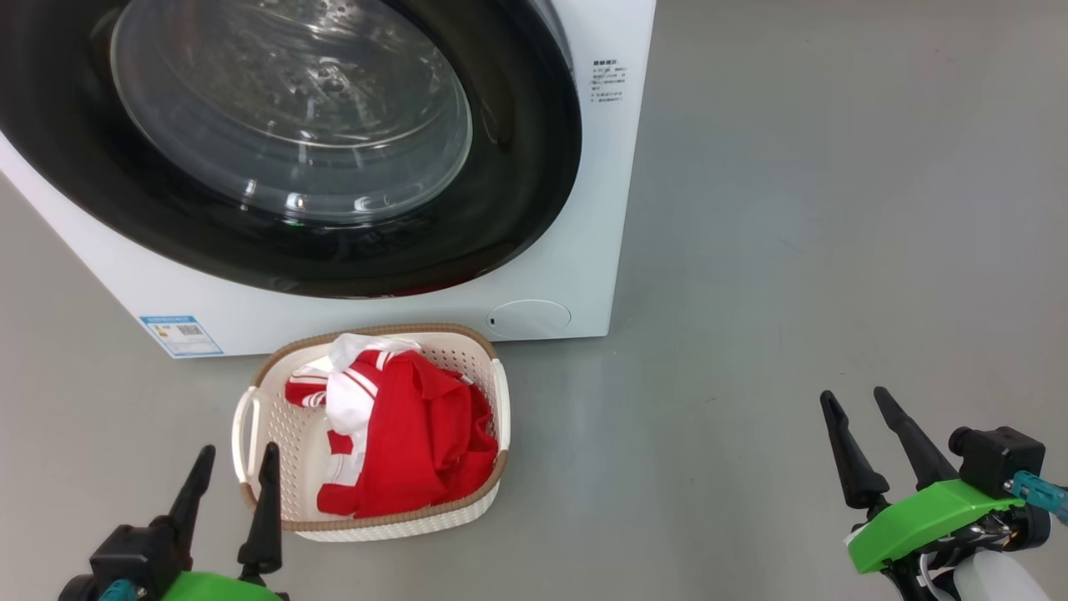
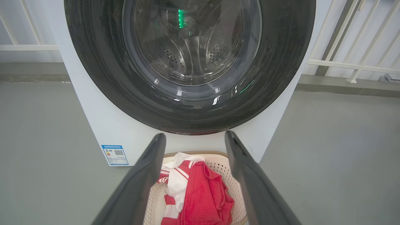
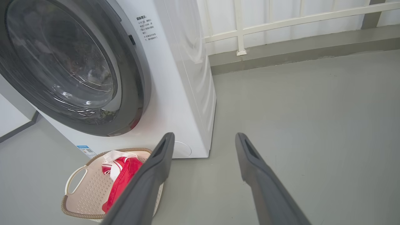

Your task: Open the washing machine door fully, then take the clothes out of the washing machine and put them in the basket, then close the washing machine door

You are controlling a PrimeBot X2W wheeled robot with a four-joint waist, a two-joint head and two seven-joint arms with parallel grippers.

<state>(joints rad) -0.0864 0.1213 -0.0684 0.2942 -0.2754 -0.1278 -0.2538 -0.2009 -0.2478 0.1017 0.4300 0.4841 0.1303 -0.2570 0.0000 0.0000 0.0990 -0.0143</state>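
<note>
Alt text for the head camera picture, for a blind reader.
A white washing machine stands with its round black-rimmed door closed; in front of it a cream basket holds red and white clothes. The left gripper and right gripper, both open and empty, show at the bottom corners.

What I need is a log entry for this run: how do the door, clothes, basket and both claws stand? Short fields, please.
washing machine door: looks shut, flush on the washing machine
clothes: red and white, heaped in the basket
basket place: on the floor, just before the machine
left claw: open, empty, beside the basket
right claw: open, empty, over the floor
task: looks unfinished
</note>
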